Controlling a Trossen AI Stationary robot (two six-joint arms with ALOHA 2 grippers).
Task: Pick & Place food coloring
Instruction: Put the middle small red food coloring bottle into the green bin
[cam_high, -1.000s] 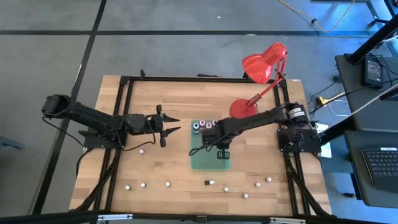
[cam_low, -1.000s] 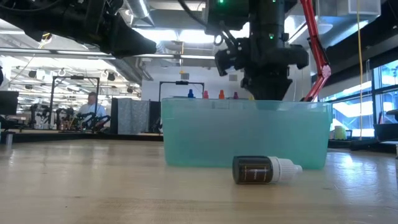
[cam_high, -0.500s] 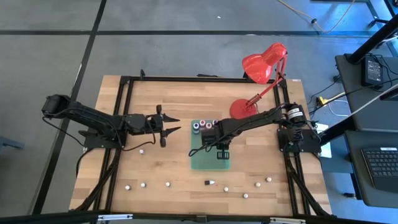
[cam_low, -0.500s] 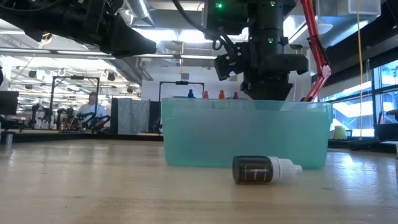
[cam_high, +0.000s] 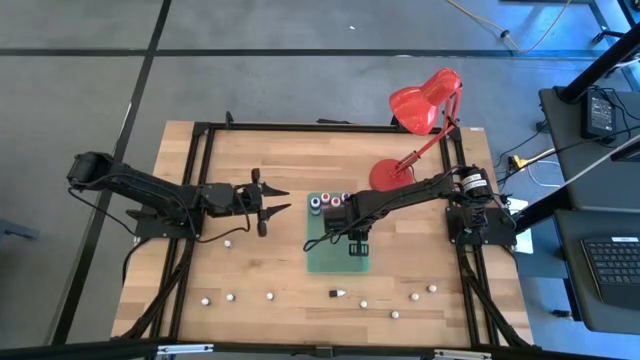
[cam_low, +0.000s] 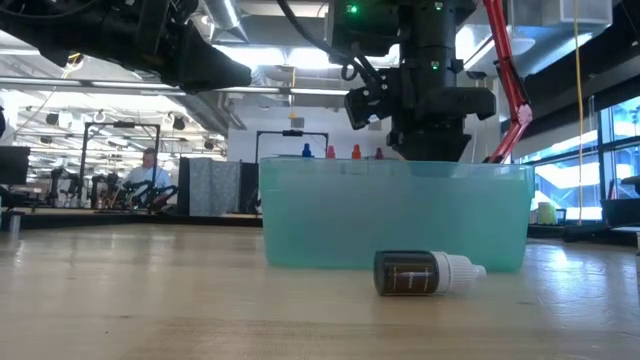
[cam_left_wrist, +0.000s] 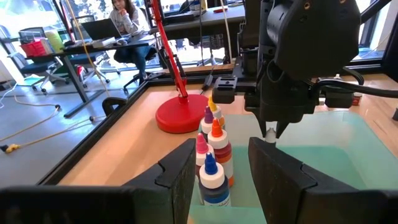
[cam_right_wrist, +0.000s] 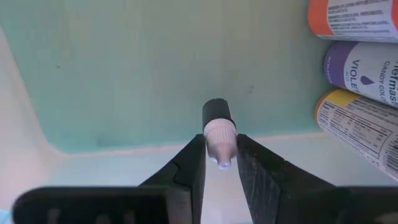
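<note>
Inside the green bin (cam_right_wrist: 124, 74), a bottle label reads "VIOLET" (cam_right_wrist: 367, 71). The right gripper (cam_right_wrist: 219, 163) points straight down, narrowly pinching a small dark bottle (cam_right_wrist: 217, 127); the left gripper (cam_high: 268, 205), half-open, waits at nine o'clock.

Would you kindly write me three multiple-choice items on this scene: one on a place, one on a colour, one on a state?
1. Where is the dark bottle? A on the table before the bin; B inside the bin; C in a gripper.
2. What colour is the desk lamp? A blue; B red; C white.
3. How is the left gripper? A shut on a bottle; B out of view; C open, empty.
A, it lies on wood outside the bin; B, its shade is red; C, its fingers stand apart.
</note>
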